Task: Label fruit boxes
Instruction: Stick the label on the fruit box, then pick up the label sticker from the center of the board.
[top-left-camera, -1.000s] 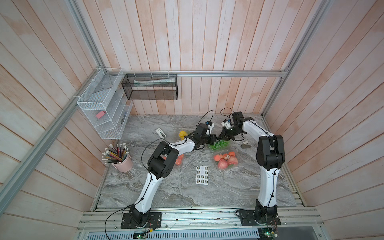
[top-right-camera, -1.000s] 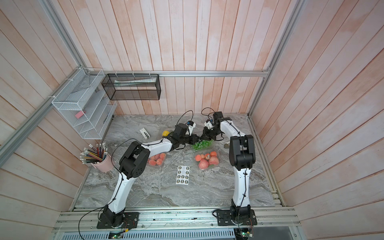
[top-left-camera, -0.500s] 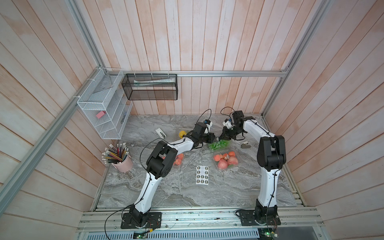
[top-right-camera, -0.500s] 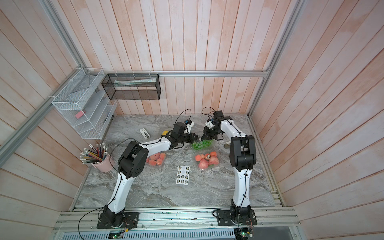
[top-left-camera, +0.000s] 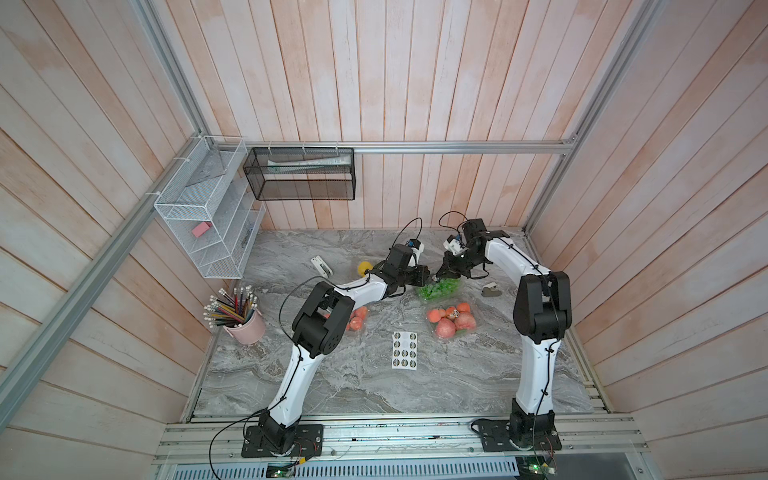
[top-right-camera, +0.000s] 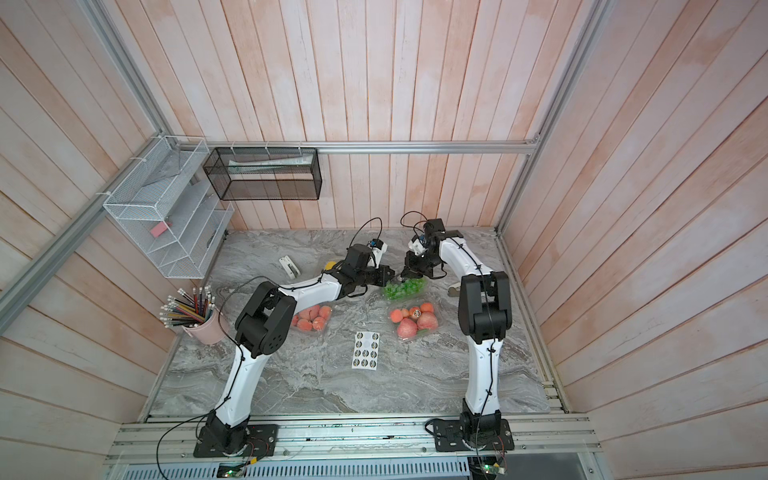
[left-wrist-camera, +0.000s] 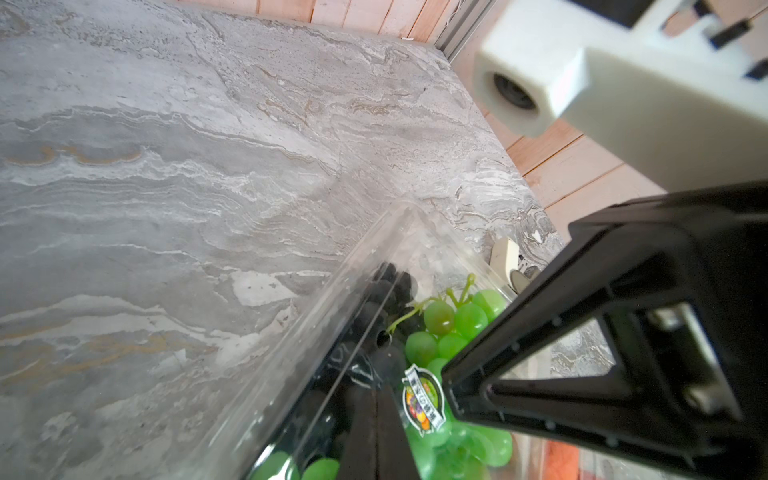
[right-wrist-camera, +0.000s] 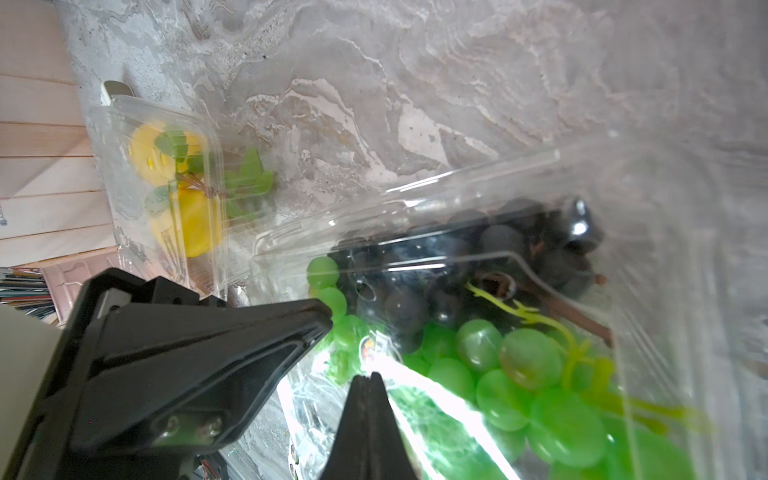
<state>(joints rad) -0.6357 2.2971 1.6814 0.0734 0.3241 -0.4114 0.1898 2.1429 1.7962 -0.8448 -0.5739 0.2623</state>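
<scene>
Top views both show us, nearest, the sticker sheet (top-left-camera: 404, 350); beyond it the apple box (top-left-camera: 451, 322) and red-fruit box (top-right-camera: 312, 319); then the grape box (top-left-camera: 441, 288), where left gripper (left-wrist-camera: 374, 419) and right gripper (right-wrist-camera: 370, 415), each pressed together, meet beside the sticker (left-wrist-camera: 424, 400) on its lid; farthest, we find the yellow-fruit box (top-left-camera: 365, 268).

No readable text, only blurred print on the sticker (left-wrist-camera: 424, 399) atop the grape box (left-wrist-camera: 399, 249)
</scene>
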